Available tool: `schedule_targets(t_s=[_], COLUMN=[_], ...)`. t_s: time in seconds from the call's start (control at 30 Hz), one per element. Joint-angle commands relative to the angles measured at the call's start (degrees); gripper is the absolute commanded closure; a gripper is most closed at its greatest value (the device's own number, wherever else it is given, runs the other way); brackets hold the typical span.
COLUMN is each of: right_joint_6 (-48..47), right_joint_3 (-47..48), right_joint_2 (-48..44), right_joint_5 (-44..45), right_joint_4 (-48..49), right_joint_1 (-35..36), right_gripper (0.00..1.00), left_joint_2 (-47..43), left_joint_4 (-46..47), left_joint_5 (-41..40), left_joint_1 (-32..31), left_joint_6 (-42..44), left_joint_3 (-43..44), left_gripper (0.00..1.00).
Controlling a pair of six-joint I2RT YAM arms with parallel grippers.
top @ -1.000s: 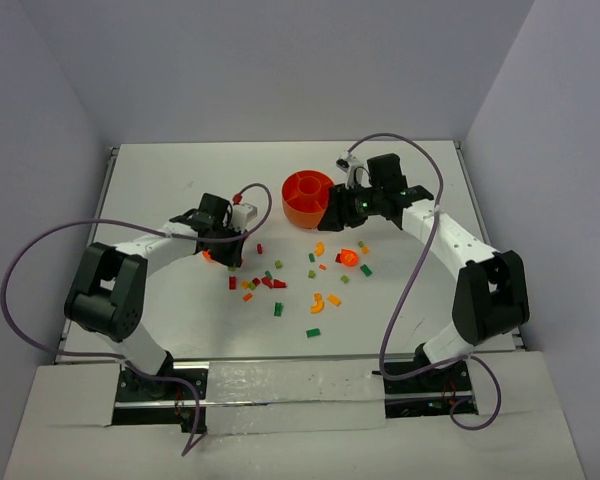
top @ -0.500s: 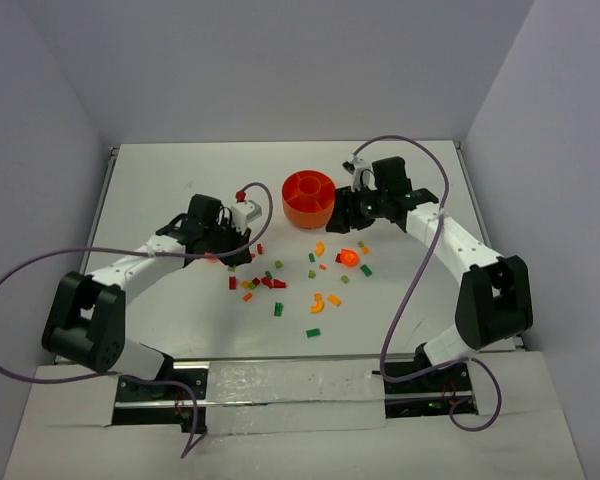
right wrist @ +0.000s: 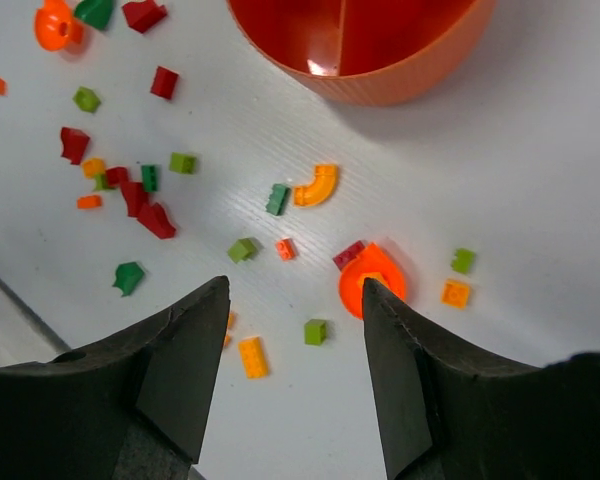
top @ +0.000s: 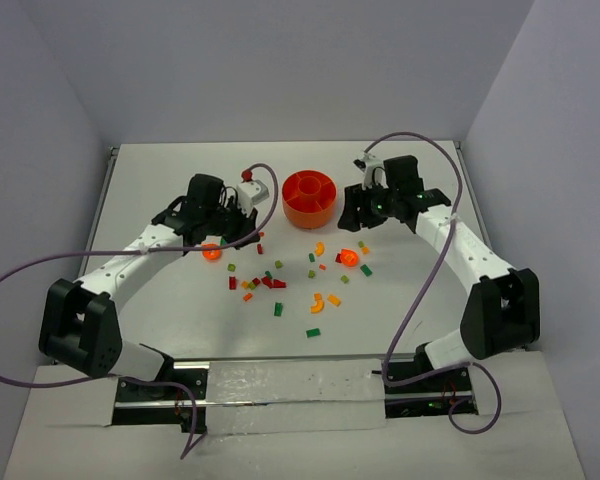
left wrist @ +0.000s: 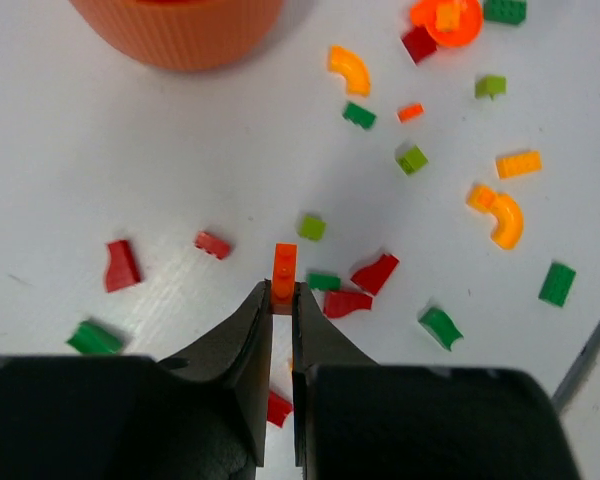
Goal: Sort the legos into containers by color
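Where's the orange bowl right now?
In the top view, the orange bowl sits centre-back, between the left tool and the right tool, just behind the scattered legos.

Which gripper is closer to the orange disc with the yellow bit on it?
Right. The right gripper hovers open beside the disc; the left gripper, shut on an orange brick, is well off to its left.

Glossy ribbed plastic bowl (right wrist: pixel 400 85), shiny smooth plastic legos (right wrist: pixel 317 186), smooth plain table (right wrist: pixel 540 230)
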Motion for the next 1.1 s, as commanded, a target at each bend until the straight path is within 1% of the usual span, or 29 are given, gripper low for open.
schedule_targets(t_s=[0.0, 0.07, 0.1, 0.17, 0.2, 0.23, 0.27, 0.3, 0.4, 0.47, 0.5, 0.53, 0.6, 0.67, 0.73, 0.83, 0.9, 1.0, 1.07], right_joint_6=[-4.56, -5.76, -6.55, -7.14, -7.11, -7.48, -7.87, -7.99, -5.31, -3.15, -4.54, -5.78, -8.13, -8.68, -8.75, -7.79, -7.79, -8.40, -10.06], right_joint_3=[0.89, -0.08, -0.82, -1.87, -2.93, -3.64, -4.06, -4.38, -6.08, -5.47, -3.53, -1.84, 2.61, 5.07, 6.13, 8.08, 8.68, 8.10, 8.36], right_joint_2=[-7.79, -10.07, -11.63, -13.29, -14.80, -15.89, -16.53, -16.88, -17.75, -16.14, -14.05, -12.60, -8.89, -6.82, -5.93, -3.04, -2.07, -1.53, -0.31], right_joint_5=[8.05, 9.97, 11.68, 14.42, 16.73, 18.27, 19.15, 19.95, 25.79, 27.87, 27.08, 22.54, 17.82, 16.28, 16.02, 17.18, 16.01, 12.71, 9.90], right_joint_4=[-0.71, -0.22, 0.37, 2.00, 3.48, 4.69, 5.76, 6.94, 10.57, 11.97, 10.50, 9.09, 4.74, 3.16, 2.87, 1.20, 0.23, 0.22, -1.70], right_joint_1=[-0.84, -1.05, -1.20, -1.38, -1.49, -1.51, -1.54, -1.60, -1.61, -1.68, -1.61, -1.60, -1.69, -1.69, -1.61, -1.78, -1.85, -2.23, -2.35], right_gripper=[0.33, 0.29, 0.26, 0.20, 0.12, 0.06, 0.03, 0.02, 0.00, 0.00, 0.00, 0.00, 0.00, 0.00, 0.00, 0.00, 0.00, 0.00, 0.00], left_joint_2=[0.06, 0.06, 0.19, 0.32, -0.11, -0.59, -1.15, -1.81, -2.06, 0.20, 1.56, 4.55, 7.32, 9.02, 9.90, 17.02, 21.71, 24.54, 26.82], left_joint_4=[-0.73, -1.15, -1.15, -1.68, -1.54, -0.67, 0.68, 2.33, 5.94, 6.04, 3.15, 1.57, -1.27, -2.37, -1.77, -9.40, -13.62, -14.25, -14.77], left_joint_5=[-8.21, -11.52, -15.04, -17.27, -19.25, -19.04, -18.06, -17.23, -14.86, -12.98, -12.29, -12.17, -10.45, -6.29, -6.24, -2.96, -1.18, -0.35, -0.30], left_joint_1=[-1.43, -1.71, -1.87, -1.91, -1.91, -1.76, -1.59, -1.47, -1.38, -1.39, -1.47, -1.47, -1.40, -1.59, -2.00, -2.53, -2.53, -3.05, -4.19], left_joint_6=[-3.36, -3.86, -5.30, -6.42, -8.05, -9.44, -10.19, -10.55, -10.45, -7.57, -5.98, -4.39, 0.49, 6.12, 6.80, 8.31, 8.74, 9.06, 9.67], left_joint_3=[6.88, 8.22, 9.21, 10.60, 11.21, 11.24, 10.77, 10.00, 8.75, 11.02, 12.53, 14.62, 19.13, 21.46, 23.07, 33.65, 40.02, 43.40, 46.06], left_gripper=[1.00, 1.00, 1.00, 1.00, 1.00, 1.00, 1.00, 1.00, 1.00, 1.00, 1.00, 1.00, 1.00, 1.00, 1.00, 1.00, 1.00, 1.00, 0.98])
